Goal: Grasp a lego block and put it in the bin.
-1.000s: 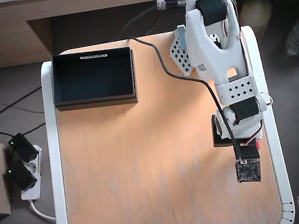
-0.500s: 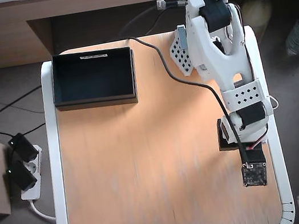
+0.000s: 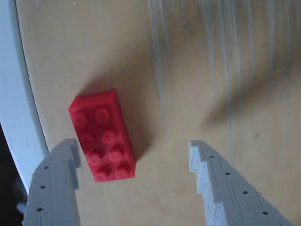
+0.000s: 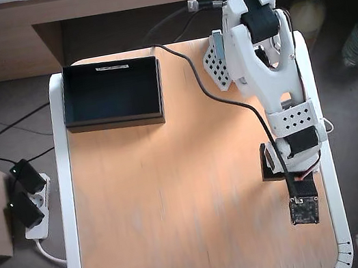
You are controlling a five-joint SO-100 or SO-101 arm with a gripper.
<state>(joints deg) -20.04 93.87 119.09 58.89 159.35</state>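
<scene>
Tool open above the lego block

Wrist view: the tool (image 3: 134, 162) stands wide, the lego block (image 3: 102, 135) lying free by the counter (image 3: 188, 61) edge, just beside 1 finger.
Overhead view: the bin (image 4: 111, 94) sits at the counter's far-left corner; block hidden.

Red lego block (image 3: 102, 135) lies flat, studs up; black bin (image 4: 111, 94) open.

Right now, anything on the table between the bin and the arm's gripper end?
No. In the overhead view the wood between the bin and the gripper is bare; only the arm's black cable arcs above it.
</scene>
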